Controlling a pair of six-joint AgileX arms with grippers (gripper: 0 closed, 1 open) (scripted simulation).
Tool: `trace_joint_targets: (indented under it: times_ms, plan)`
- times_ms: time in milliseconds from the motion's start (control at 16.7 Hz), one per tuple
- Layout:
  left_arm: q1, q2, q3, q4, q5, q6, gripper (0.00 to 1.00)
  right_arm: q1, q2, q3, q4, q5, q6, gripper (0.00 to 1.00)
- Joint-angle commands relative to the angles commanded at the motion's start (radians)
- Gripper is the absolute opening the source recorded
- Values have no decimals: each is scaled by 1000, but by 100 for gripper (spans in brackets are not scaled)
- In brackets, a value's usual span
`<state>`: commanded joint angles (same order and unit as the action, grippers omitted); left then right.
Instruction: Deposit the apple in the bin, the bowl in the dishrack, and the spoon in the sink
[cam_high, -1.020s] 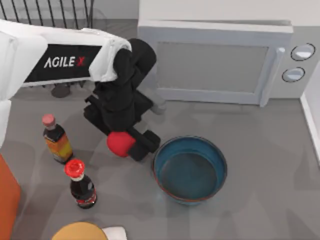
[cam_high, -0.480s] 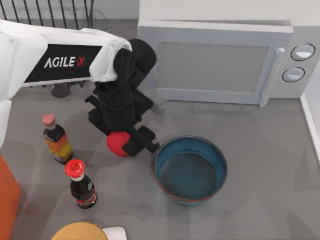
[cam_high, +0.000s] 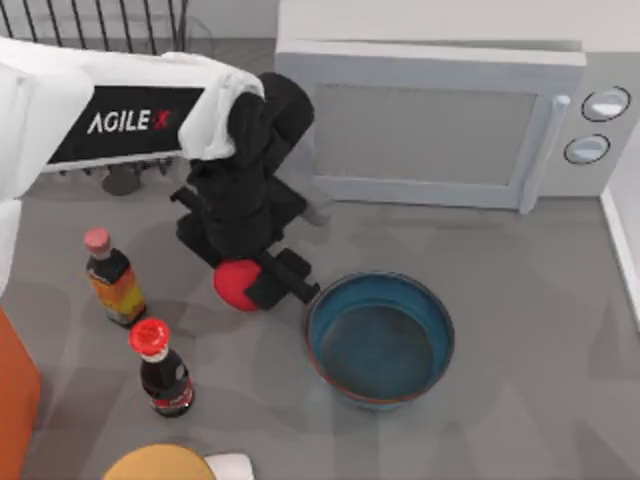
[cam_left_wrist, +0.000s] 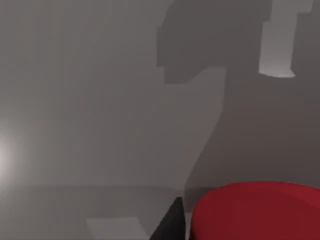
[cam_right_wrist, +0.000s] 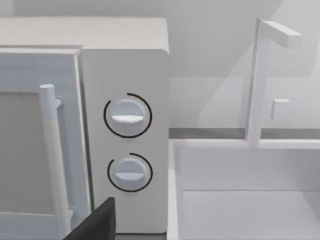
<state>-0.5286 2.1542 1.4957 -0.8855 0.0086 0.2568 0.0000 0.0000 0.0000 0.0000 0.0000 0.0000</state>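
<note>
Grey counter (cam_high: 520, 300), microwave (cam_high: 430, 120) behind.
My left gripper (cam_high: 250, 283) pinched the apple (cam_high: 236, 284) btwn its jaws; I'd lift straight, w/ bowl (cam_high: 380, 340) just beside.

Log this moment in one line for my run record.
left tool shut on small red round apple | beside wide teal-blue bowl | black wire dishrack far left

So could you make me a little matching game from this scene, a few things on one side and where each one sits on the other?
Things:
1. apple
2. bowl
3. microwave
4. dishrack

Places:
A. at the back, top view's left corner
B. in the left hand
C. on the table, right of the apple
D. at the back, behind the bowl

Pairs: 1-B, 2-C, 3-D, 4-A
</note>
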Motion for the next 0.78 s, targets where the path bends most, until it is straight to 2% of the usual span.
trace_joint_targets:
  times_ms: [480,780]
  plan:
    - [-1,-86,217,-311,-1,-4,0,0,0,0,0,0,0,100]
    - [0,-94,236,-335,-1,-3,0,0,0,0,0,0,0,100]
